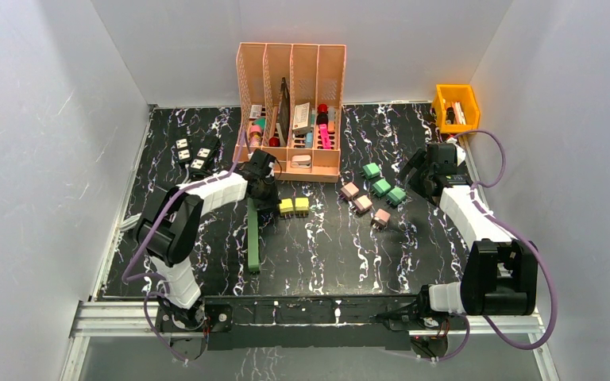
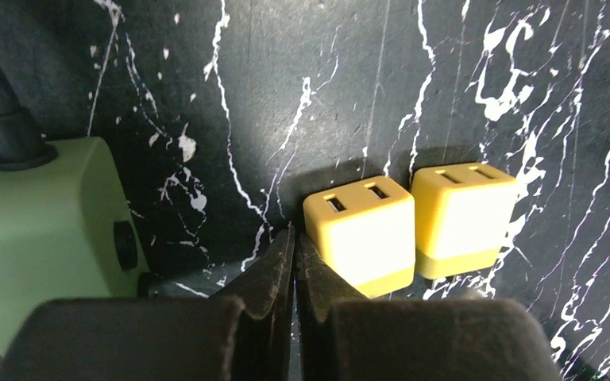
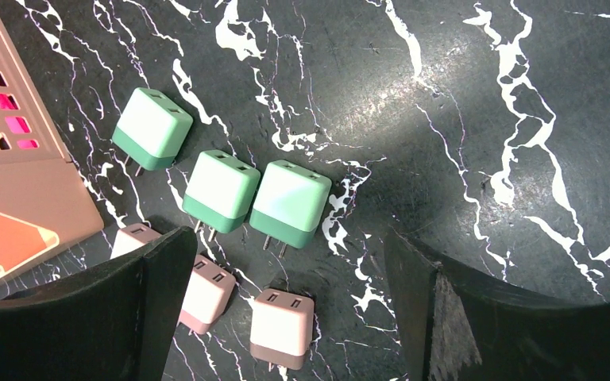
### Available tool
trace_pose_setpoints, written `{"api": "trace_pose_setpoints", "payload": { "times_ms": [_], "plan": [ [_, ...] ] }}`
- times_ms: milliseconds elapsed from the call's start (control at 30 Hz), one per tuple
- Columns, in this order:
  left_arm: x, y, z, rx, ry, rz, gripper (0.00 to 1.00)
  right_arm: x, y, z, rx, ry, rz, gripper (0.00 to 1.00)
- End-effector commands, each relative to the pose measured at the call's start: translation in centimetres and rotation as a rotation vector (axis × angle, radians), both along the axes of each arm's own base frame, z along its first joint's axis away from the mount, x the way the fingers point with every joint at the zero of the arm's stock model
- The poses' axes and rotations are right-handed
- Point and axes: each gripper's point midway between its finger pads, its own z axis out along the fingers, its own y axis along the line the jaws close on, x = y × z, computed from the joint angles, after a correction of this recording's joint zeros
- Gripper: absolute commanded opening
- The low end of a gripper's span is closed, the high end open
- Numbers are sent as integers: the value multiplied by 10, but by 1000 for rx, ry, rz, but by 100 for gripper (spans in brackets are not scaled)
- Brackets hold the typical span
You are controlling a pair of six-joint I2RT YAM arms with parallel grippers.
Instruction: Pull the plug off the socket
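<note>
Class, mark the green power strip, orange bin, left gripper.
green power strip (image 2: 48,214), left wrist view, green casing
orange bin (image 1: 440,103), top external view, left wall
left gripper (image 2: 294,246), left wrist view, between fingertips

My left arm (image 1: 206,190) rises from its base at the near edge, folds at the elbow and reaches forward and inward. I see the left tool (image 1: 263,176) angled downward with both fingers (image 2: 274,270) pressed flat together, nothing between them. My right arm (image 1: 467,210) stretches forward along the right side, and the right tool (image 1: 415,170) points down with its fingers (image 3: 163,262) spread wide apart, gripping nothing.
</note>
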Motion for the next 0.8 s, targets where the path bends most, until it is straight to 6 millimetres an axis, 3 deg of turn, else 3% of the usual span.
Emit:
{"api": "trace_pose_setpoints", "payload": {
  "times_ms": [0, 367, 767],
  "plan": [
    [9, -10, 11, -24, -16, -4, 0, 4, -4, 12, -15, -56, 0, 95],
    [14, -22, 12, -57, -15, -20, 0, 3, -2, 11, -13, -59, 15, 95],
    [11, -53, 14, -107, -24, -49, 0, 6, 12, 23, 23, -87, 96, 96]
  ]
}}
